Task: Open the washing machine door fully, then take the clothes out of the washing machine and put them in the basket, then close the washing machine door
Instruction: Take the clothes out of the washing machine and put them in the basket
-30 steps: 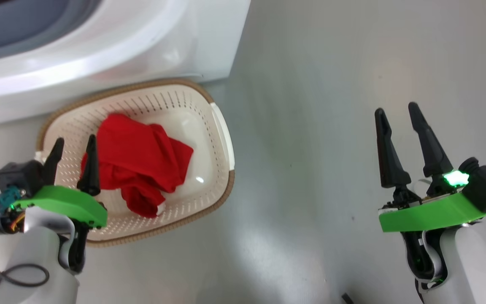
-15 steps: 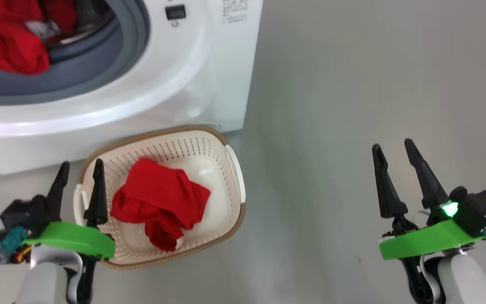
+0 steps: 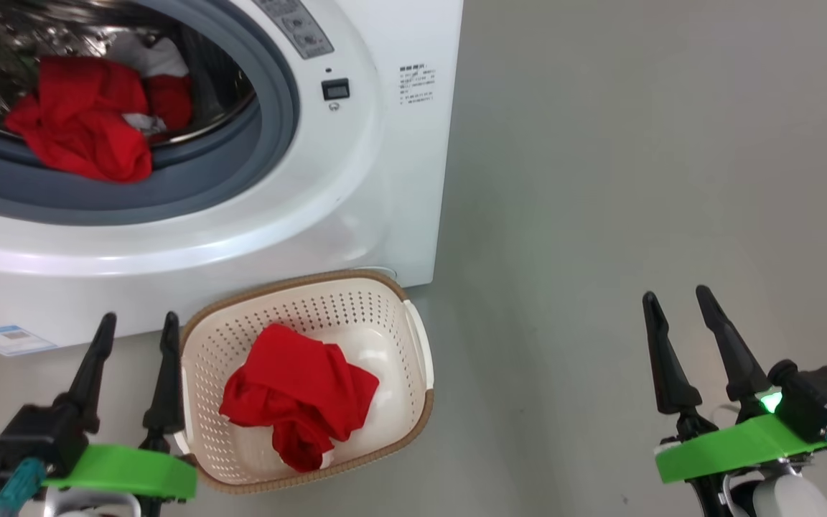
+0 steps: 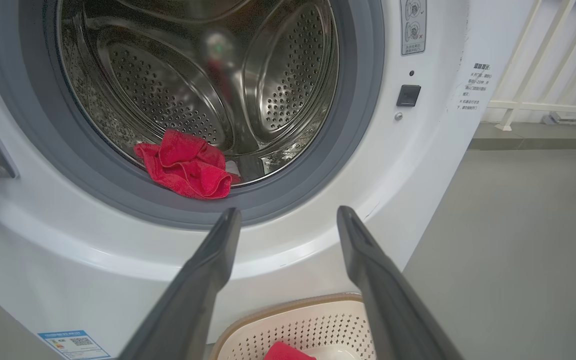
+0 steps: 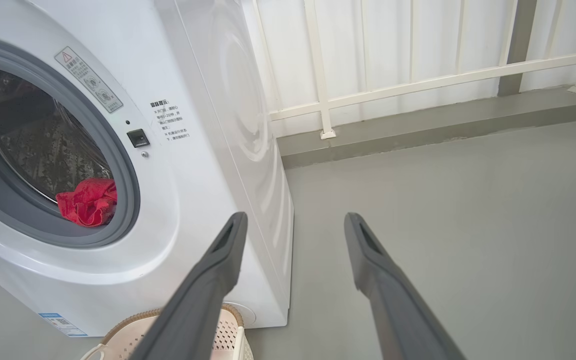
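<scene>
The left gripper [image 3: 138,317] and right gripper [image 3: 675,293] are held released, empty; a crumpled red garment [image 3: 298,391] is laid in the perforated cream basket [image 3: 298,284]; since the head view was raised, red clothes [image 3: 80,133] are shown in the steel drum [image 4: 288,75].

Head view looks steeply down, both wrist views slantwise down, perhaps near; all share the washing machine [image 3: 356,179].
</scene>
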`<state>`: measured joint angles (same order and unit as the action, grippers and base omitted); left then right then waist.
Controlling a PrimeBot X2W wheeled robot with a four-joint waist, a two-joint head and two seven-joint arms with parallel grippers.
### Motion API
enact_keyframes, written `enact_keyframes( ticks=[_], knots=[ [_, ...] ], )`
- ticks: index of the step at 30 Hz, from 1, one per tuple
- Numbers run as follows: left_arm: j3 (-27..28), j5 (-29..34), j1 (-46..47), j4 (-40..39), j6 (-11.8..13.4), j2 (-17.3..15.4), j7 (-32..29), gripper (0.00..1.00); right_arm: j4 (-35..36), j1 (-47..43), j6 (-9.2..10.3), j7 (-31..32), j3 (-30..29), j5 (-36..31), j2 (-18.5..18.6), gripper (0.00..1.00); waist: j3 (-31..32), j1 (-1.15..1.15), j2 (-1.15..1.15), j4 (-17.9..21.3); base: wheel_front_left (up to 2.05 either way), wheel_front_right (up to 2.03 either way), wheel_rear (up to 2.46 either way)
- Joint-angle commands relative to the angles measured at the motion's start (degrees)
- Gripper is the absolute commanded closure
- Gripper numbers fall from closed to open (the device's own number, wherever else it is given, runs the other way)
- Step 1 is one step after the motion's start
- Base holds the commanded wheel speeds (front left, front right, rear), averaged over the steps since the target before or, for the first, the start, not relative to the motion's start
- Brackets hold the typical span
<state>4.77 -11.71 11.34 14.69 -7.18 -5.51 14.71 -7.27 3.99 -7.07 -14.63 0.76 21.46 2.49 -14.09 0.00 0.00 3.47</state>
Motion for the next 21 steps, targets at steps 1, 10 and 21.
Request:
enact_keyframes(
  ticks=[1, 10, 21],
  knots=[
    [2.5, 0.6, -1.3, -2.4, -0.3, -0.8, 0.3, 0.00, 1.5, -0.8, -0.42, -0.4, 0.9, -0.7, 0.4, 0.00, 1.1, 0.00, 0.00, -0.2, 0.00, 0.00, 0.00],
    [4.9, 0.8, -6.7, -6.9, -0.3, 1.0, 0.3, 0.00, 2.0, -2.8, -0.42, -0.4, -0.2, -0.6, 0.4, 0.00, 2.3, 0.00, 0.00, -0.3, 0.00, 0.00, 0.00],
    [5.8, 0.9, -10.2, -10.5, -0.3, 2.3, 0.3, 0.00, 2.3, -3.6, -0.42, -0.4, -0.5, -0.4, 0.4, 0.00, 2.3, 0.00, 0.00, -0.5, 0.00, 0.00, 0.00]
  ],
)
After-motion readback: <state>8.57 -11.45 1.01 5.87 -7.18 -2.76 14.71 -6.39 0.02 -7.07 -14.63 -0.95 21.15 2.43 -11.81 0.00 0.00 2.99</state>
